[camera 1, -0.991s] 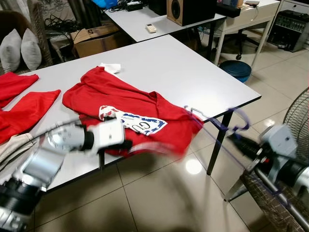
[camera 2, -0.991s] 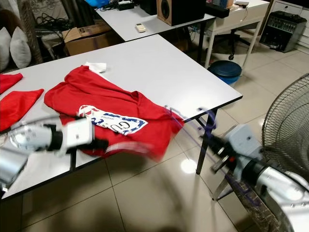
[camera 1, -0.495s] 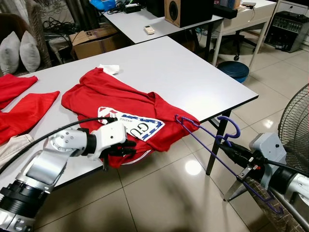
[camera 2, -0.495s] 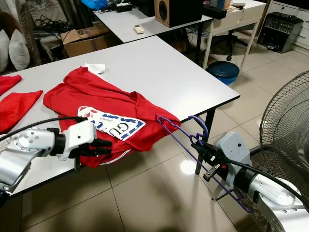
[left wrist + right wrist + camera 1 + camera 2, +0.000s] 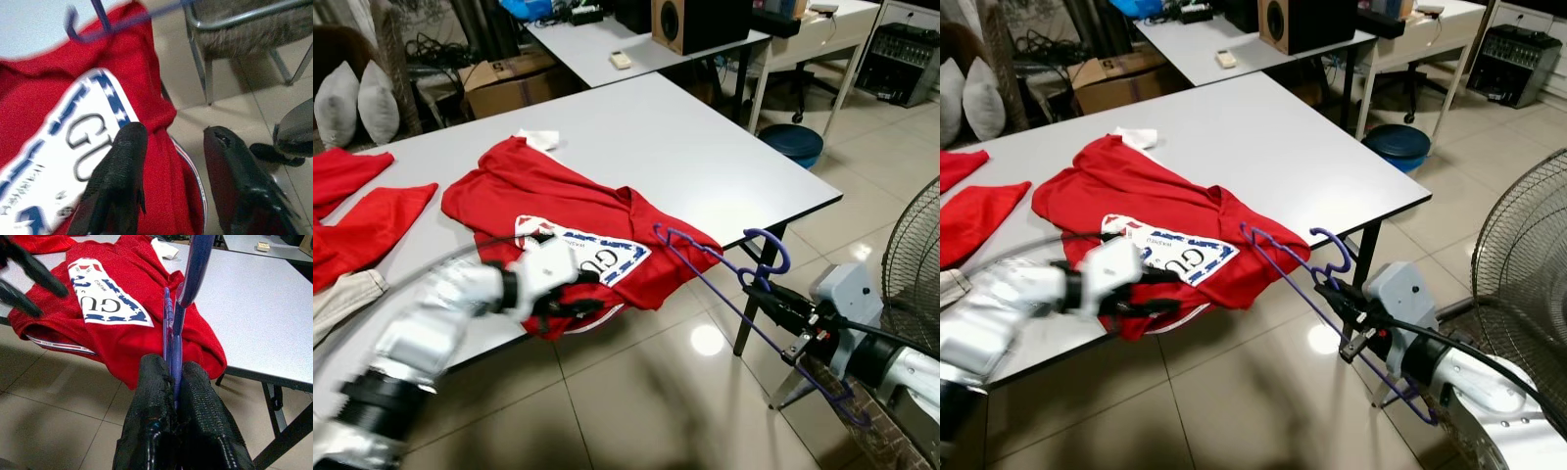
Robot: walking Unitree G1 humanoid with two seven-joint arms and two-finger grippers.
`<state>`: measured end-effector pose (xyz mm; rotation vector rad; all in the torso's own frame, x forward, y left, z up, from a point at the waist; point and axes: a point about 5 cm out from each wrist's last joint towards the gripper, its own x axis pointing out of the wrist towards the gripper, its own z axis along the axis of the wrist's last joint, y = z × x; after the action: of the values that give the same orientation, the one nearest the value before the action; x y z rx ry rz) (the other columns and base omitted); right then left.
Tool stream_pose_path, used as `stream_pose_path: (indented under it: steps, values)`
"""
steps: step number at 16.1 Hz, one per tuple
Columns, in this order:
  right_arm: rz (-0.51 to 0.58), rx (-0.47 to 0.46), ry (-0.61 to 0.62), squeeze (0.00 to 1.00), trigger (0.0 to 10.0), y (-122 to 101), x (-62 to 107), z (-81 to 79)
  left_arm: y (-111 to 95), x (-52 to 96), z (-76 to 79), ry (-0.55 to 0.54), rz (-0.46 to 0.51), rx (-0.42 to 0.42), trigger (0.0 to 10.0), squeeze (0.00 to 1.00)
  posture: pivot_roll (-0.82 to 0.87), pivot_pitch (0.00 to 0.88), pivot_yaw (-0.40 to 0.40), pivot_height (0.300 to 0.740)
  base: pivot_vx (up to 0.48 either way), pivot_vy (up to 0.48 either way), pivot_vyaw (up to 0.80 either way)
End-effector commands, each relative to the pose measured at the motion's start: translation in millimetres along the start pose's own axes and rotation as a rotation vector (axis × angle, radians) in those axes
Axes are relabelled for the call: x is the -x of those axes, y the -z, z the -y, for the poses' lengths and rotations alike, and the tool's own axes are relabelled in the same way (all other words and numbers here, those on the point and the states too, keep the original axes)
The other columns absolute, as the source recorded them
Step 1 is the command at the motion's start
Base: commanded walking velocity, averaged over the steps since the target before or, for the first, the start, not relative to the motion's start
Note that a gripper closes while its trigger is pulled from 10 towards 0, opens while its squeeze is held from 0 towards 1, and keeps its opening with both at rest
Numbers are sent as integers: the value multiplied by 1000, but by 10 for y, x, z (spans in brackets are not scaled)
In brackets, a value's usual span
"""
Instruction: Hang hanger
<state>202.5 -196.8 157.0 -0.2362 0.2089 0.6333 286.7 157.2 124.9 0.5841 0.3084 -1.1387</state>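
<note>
A: Two grippers were in play. The right gripper [image 5: 173,382] had its black fingers pressed tight on the purple hanger [image 5: 724,262], pinching it just below the hook. From the head camera that hand sat at about four o'clock, off the table's near corner and above the tiled floor [image 5: 636,401].

B: And the hanger itself?

A: It was held in the air. Its hook curled up at about three o'clock, just off the edge of the white table [image 5: 705,147], while one shoulder tip reached out to the hem of the red shirt [image 5: 558,196]. Whether it touched the cloth, I couldn't tell. The other shoulder hung low by a wicker chair [image 5: 871,436].

B: What about the left side?

A: The left gripper [image 5: 171,147] was at about eight o'clock, blurred in the head views. Its wrist camera showed the fingers spread apart, one fingertip [image 5: 129,142] over the shirt's white panel with blue trim and grey lettering, the other past the folded hem. They looked close over the cloth, though a grip wasn't clear.

B: Anything else around?

A: More red clothes [image 5: 362,225] lay at nine to ten o'clock, a speaker [image 5: 690,20] stood on the far table at twelve, and a fan [image 5: 1528,255] at three.
</note>
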Motion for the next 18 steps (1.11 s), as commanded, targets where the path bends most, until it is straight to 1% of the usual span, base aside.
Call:
stream_pose_path:
  steps: [1, 3, 4, 5, 7, 8, 9, 10, 11, 12, 18]
  values:
    - [16, 15, -4, 0, 10000, -41, -7, -23, 113, -15, -2, -22, -52, 2, 10000, 0, -257, 0, 127, 740, 0, 0, 0]
    - [12, 15, -5, 0, 10000, -33, -4, -38, 184, -54, 44, -12, -74, 25, 10000, 0, -258, 0, 129, 740, 0, 0, 0]
    - [11, 15, -5, 0, 10000, -32, -2, -41, 197, -61, 52, -12, -82, 24, 10000, 0, -261, 0, 133, 740, 0, 0, 0]
    - [8, 16, -3, 0, 10000, -31, 4, -51, 238, -78, 71, -10, -105, 12, 10000, 0, -262, 0, 136, 740, 0, 0, 0]
    - [2, 15, -4, 0, 10000, -21, 12, -69, 276, -101, 48, -35, -124, -12, 10000, 0, -261, 0, 138, 740, 0, 0, 0]
    - [-4, 19, -6, 0, 10000, -10, 12, -74, 285, -101, 18, -57, -127, -26, 6471, 0, -260, 0, 136, 740, 0, 0, 0]
    - [-5, 20, -6, 0, 10000, -9, 11, -74, 285, -99, 9, -63, -126, -33, 4549, 0, -259, 0, 136, 740, 0, 0, 0]
    - [-5, 21, -7, 0, 10000, -14, 6, -73, 287, -97, -5, -71, -125, -39, 1412, 0, -260, 0, 136, 740, 0, 0, 0]
    - [-4, 22, -8, 0, 10000, -16, 5, -73, 287, -97, -9, -73, -125, -44, 1412, 0, -260, 0, 136, 740, 0, 0, 0]
    - [-6, 25, -8, 0, 10000, -14, 2, -67, 292, -101, -13, -74, -119, -44, 0, 0, -262, 0, 135, 740, 0, 0, 0]
    - [-10, 36, -10, 0, 10000, -13, -19, -60, 317, -114, -21, -67, -122, -56, 0, 0, -261, 0, 138, 740, 0, 0, 0]
